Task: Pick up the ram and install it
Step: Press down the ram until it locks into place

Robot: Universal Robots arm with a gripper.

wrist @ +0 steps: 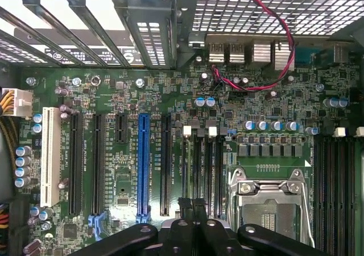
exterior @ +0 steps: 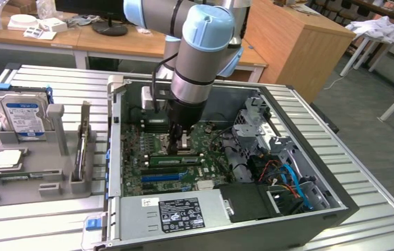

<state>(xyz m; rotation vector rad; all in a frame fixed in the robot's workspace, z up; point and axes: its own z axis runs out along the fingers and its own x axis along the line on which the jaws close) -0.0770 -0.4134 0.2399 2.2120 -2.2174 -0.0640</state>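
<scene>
Big picture first: the open computer case (exterior: 336, 206) lies on its side, and the arm (exterior: 204, 57) plunges straight down into it. Below the tool spreads the green motherboard (wrist: 273, 114), rows of long slots running away from the fingertips.

Well away from the tool, outside the case, sits the grey tray (exterior: 36, 191) with the hard drive (exterior: 23, 112) standing in it. Nothing doing over there.

Now the gripper (exterior: 180, 144): it's low, right down at board level, fingers (wrist: 185, 210) pressed together with no gap between them. Whether they pinch anything, I can't tell.

And the ram (exterior: 174, 158)! In the exterior view a long green stick lies along the board immediately beneath and just in front of the fingertips, beside the processor socket (wrist: 272, 202). It looks to be sitting in one of the memory slots (wrist: 200, 165) that start right at the fingertips. Touching or just clear of the fingers? Too close to call.

My read: the pick-up is done and this is the install step, the tool bearing on the stick from above. Seating it calls for a straight, even push down the line of the slot, stick square to the board, until the end clips catch. Any tilt and one end would ride high. Whether it's fully home at this moment, I can't say.
</scene>
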